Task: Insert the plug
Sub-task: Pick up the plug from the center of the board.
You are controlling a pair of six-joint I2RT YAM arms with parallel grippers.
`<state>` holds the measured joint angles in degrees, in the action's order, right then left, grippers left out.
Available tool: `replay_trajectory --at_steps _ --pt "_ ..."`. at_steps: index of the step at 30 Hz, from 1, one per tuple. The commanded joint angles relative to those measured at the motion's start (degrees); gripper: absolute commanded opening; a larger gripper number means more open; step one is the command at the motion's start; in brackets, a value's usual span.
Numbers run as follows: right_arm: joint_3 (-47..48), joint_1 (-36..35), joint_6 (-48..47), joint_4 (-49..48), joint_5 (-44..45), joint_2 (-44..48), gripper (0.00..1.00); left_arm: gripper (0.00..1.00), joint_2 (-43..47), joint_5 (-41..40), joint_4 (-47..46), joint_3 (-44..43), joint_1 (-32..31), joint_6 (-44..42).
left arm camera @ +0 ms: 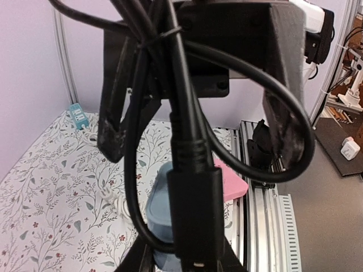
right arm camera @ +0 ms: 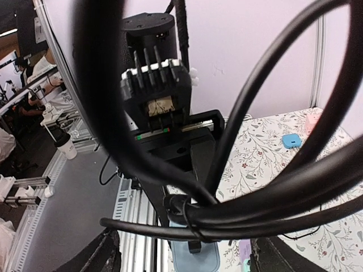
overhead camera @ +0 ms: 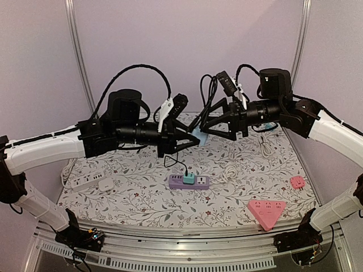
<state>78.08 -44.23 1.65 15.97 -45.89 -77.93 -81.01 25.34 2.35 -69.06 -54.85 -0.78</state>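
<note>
The plug is a light blue adapter (overhead camera: 199, 136) with a black connector (left arm camera: 195, 215) and a tied black cable (overhead camera: 207, 90) on it. It hangs in the air above the table's middle. My left gripper (overhead camera: 190, 141) is shut on it. In the left wrist view the adapter (left arm camera: 159, 204) sits between my fingers (left arm camera: 127, 262), behind the connector. My right gripper (overhead camera: 212, 129) faces it, wide open, with its fingers (right arm camera: 108, 255) on either side of the adapter (right arm camera: 195, 260) and not touching it. The cable loops (right arm camera: 238, 209) cross that view. A purple power strip (overhead camera: 189, 182) lies below.
A teal plug (overhead camera: 188, 178) stands in the purple strip. A white strip (overhead camera: 85, 181) and a white adapter (overhead camera: 105, 184) lie at the left. A pink triangular strip (overhead camera: 266, 211) and a small pink block (overhead camera: 297, 181) lie at the right. White cables (overhead camera: 229, 170) lie between.
</note>
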Motion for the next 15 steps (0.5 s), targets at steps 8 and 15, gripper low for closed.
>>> replay_trajectory --at_steps 8,15 --pt "1.49 -0.15 -9.93 9.03 1.44 -0.62 0.77 0.00 1.10 -0.16 -4.30 0.54 -1.30 0.15" --pt "3.65 -0.03 -8.95 8.99 0.06 -4.10 0.39 0.00 0.43 0.08 -4.66 0.58 -1.53 -0.23"
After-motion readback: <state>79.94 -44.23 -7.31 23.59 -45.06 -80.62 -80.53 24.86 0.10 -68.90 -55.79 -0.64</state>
